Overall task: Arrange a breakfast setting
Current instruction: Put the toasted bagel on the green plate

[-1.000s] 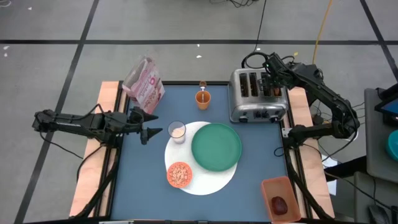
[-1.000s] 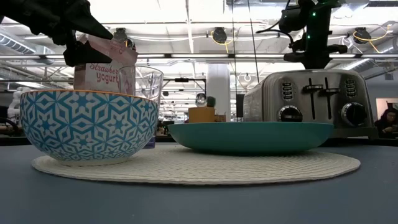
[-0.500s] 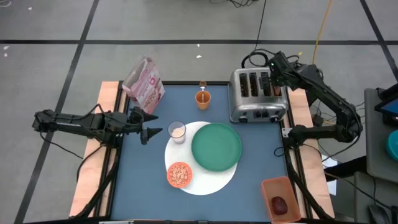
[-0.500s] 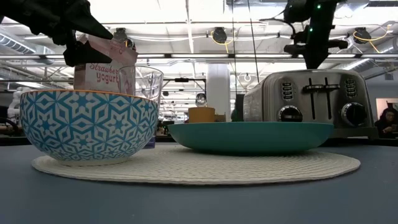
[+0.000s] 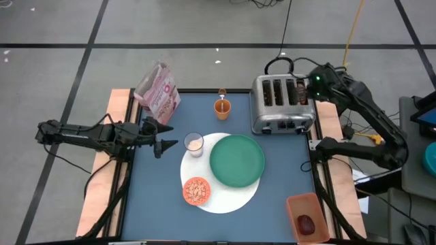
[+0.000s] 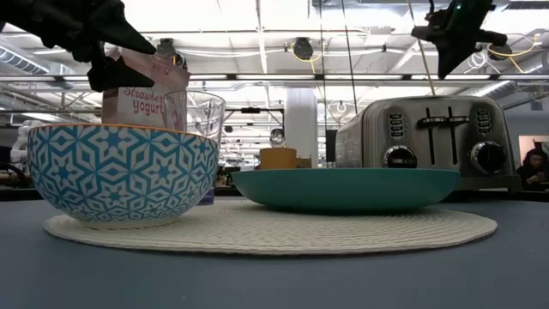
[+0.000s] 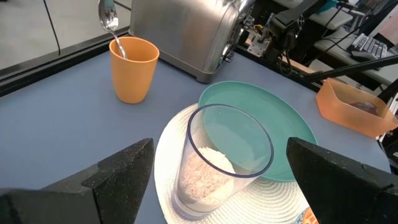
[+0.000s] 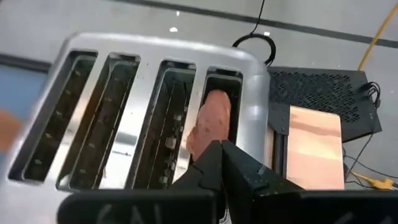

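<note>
The round white mat (image 5: 221, 197) lies at the table's middle. On it rest the green plate (image 5: 236, 160), the small orange cereal bowl (image 5: 196, 191) and the milk glass (image 5: 194, 143). The orange cup (image 5: 222, 107) stands behind them with the silver spoon (image 5: 222, 92) in it. A bagel piece (image 8: 211, 121) sticks up in the toaster's rightmost slot. The dark red food (image 5: 307, 223) lies in an orange tub. My left gripper (image 5: 168, 143) is open and level, just left of the glass (image 7: 217, 168). My right gripper (image 8: 221, 146) is shut and empty above the toaster's right end (image 6: 448, 64).
The silver four-slot toaster (image 5: 281, 103) stands at the far right. The pink cereal box (image 5: 158, 90) stands at the far left corner. The orange tub (image 5: 310, 216) sits at the near right edge. Bare blue table shows at the near left.
My right gripper has risen from the toaster's top and drawn back toward the table's right edge. The bagel piece stays in the slot.
</note>
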Robot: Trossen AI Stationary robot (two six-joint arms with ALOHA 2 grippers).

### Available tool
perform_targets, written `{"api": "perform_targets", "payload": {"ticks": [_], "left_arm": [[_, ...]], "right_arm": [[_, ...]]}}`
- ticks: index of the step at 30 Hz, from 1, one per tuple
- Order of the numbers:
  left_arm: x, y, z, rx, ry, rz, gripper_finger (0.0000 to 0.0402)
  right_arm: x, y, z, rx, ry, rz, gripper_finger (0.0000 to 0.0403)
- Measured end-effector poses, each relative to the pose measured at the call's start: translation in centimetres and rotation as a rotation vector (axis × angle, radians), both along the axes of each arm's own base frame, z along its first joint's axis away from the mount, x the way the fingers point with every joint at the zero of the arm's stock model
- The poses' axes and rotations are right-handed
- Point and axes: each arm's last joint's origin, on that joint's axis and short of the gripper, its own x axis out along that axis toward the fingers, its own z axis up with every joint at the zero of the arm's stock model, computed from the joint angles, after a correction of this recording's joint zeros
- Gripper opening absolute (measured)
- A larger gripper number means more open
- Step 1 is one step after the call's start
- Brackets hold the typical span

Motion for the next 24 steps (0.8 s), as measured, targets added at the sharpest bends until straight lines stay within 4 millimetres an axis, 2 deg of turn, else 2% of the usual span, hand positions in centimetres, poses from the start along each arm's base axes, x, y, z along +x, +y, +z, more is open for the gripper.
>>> {"api": "perform_targets", "payload": {"ticks": [9,15,20,24], "left_arm": [[0.0,0.0,0.0,-0.002,-0.001,0.001,0.037],[0.0,0.0,0.0,0.0,-0.001,0.0,0.037],[0.0,0.0,0.0,0.0,0.0,0.0,0.037],[0.0,0.0,0.0,0.0,0.0,0.0,0.037]], "right_arm": [[0.7,-1.2,-0.2,-0.019,0.026,0.02,0.0029],[1.3,-2.8,-1.0,0.003,0.09,-0.019,0.0094],[1.4,-3.0,-1.1,-0.01,0.098,-0.065,0.0155],[1.6,-3.2,-1.1,-0.02,0.055,-0.102,0.0183]]}}
